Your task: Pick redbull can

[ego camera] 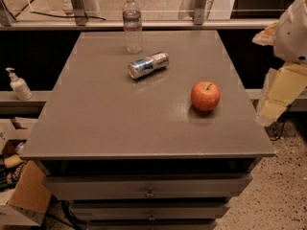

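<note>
The redbull can (148, 64), silver and blue, lies on its side on the grey table top (120, 123), towards the far middle. My gripper (271, 105) hangs at the right edge of the camera view, beside the table's right side and off its surface. It is well to the right of the can and holds nothing that I can see. White and cream arm parts (293, 30) show above it.
A clear plastic water bottle (132, 23) stands upright just behind the can. A red apple (205, 96) sits on the table's right side, between the can and the gripper. Drawers (148, 190) lie below the top. A pump bottle (18, 84) and a cardboard box (21, 200) are at left.
</note>
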Robot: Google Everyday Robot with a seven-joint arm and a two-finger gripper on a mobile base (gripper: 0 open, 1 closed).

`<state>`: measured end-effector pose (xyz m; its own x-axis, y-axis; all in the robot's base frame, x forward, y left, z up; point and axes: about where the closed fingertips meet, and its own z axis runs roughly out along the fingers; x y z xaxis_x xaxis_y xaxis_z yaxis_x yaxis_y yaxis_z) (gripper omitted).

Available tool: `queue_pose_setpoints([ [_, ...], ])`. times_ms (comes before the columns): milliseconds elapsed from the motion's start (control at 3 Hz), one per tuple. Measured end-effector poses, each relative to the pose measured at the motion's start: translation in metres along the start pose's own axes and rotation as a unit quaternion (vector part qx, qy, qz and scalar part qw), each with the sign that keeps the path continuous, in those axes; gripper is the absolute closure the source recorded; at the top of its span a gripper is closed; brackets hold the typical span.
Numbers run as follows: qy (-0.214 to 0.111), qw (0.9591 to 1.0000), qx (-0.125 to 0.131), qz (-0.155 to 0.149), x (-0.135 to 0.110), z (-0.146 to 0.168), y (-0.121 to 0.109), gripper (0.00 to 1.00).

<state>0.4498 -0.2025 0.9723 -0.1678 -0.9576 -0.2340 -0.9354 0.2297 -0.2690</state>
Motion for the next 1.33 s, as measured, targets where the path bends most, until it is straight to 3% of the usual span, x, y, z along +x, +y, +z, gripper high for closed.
queue_pose_setpoints([
  [667,-0.080,0.9953,0.005,-0.054,-0.083,0.061,-0.035,0.00],
  [1000,-0.110,0.9922,0.005,-0.058,-0.132,0.095,-0.058,0.00],
  [1333,-0.110,0.9922,0.005,-0.058,-0.132,0.095,-0.058,0.00],
])
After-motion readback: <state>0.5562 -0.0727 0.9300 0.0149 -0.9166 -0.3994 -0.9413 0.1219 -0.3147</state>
